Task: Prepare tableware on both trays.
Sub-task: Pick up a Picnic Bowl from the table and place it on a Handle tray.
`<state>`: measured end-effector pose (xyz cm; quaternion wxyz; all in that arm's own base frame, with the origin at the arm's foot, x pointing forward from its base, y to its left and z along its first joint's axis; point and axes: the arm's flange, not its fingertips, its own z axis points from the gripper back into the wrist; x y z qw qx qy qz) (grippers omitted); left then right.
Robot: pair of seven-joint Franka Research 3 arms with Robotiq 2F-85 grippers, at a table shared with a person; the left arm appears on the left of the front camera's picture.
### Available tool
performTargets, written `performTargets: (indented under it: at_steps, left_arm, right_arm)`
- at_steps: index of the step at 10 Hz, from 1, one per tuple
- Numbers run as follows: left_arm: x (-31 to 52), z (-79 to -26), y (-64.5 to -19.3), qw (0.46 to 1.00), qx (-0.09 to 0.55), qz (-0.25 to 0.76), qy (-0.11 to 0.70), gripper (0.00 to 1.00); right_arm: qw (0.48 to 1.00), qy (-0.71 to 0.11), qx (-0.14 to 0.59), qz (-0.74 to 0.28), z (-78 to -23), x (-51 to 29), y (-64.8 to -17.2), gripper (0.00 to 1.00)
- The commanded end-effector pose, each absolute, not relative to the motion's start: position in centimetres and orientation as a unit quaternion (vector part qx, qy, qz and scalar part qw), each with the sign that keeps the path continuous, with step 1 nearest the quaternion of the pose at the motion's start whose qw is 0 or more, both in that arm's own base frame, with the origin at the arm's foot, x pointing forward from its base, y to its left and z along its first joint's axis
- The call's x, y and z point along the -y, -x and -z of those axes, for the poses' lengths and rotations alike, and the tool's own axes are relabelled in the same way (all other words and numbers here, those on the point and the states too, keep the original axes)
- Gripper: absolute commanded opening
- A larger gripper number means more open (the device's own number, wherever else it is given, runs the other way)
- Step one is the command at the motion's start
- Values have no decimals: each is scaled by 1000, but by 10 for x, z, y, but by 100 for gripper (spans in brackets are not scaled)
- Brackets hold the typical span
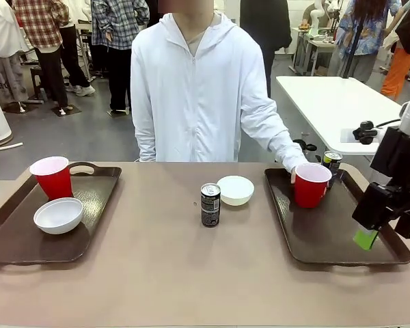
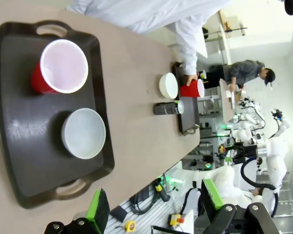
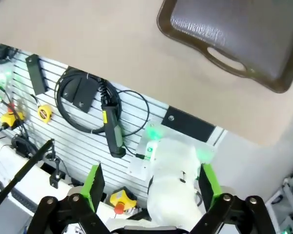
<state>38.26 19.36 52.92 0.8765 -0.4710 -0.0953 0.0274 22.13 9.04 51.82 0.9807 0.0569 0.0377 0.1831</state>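
Two dark brown trays lie on the tan worktop (image 1: 157, 273), long axes running robot to person. Both pincers gape wide, holding nothing: the left pincer (image 2: 153, 187) off the near end of the left tray (image 1: 14, 239), the right pincer (image 3: 151, 170) by the near end of the right tray (image 1: 328, 246). Left tray: upright red cup (image 1: 52, 176), white bowl (image 1: 58, 215). Right tray: second cup (image 1: 311, 186) under a person's hand (image 1: 295, 166), dark can (image 1: 332, 160) just behind. Between trays: second bowl (image 1: 236, 190), second can (image 1: 210, 204), upright.
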Motion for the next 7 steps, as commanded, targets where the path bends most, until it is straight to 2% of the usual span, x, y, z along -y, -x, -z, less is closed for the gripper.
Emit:
performTargets:
  at_steps: [1, 3, 7]
  left_arm:
    - [-194, -532, -381, 873, 98, -27, 477, 100]
    - [-194, -532, -381, 873, 98, -27, 477, 100]
    - [-194, -532, -381, 873, 98, -27, 477, 100]
  right_arm:
    - [981, -48, -46, -183, -503, -90, -243, 100]
    - [982, -51, -48, -173, -495, -94, -255, 100]
    - [997, -31, -16, -72, -506, -155, -347, 100]
